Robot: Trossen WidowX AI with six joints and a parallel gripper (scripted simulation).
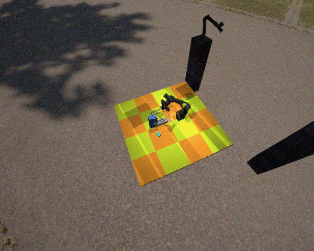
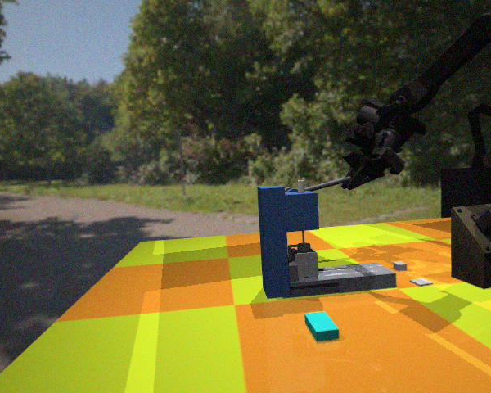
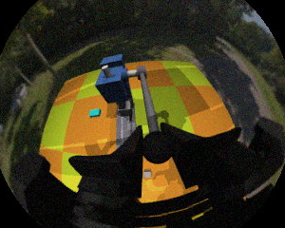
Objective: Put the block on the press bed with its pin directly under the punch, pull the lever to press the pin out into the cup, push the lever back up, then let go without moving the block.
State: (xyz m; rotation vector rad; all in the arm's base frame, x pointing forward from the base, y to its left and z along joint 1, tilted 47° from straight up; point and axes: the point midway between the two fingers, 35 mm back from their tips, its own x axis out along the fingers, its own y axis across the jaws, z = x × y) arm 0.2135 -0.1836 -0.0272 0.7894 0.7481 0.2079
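The blue press (image 1: 152,120) (image 2: 273,241) (image 3: 113,85) stands upright on the mat. Its thin punch (image 2: 303,237) reaches down to the dark top of a grey block (image 2: 307,264) on the press bed (image 2: 355,274) (image 1: 162,122). The pin and the exact contact are too small to tell. The lever (image 2: 328,184) (image 3: 147,100) slopes slightly upward from the press toward the arm. My gripper (image 1: 161,108) (image 2: 348,182) (image 3: 150,127) is shut on the lever's end, with the round dark knob between the fingers in the wrist view. I cannot make out the cup.
A cyan block (image 1: 158,134) (image 2: 322,325) (image 3: 94,113) lies on the mat in front of the press. A small grey cube (image 2: 399,265) (image 3: 147,174) and a flat light piece (image 2: 421,282) lie between the bed's end and the arm base. Black pillars stand outside the mat.
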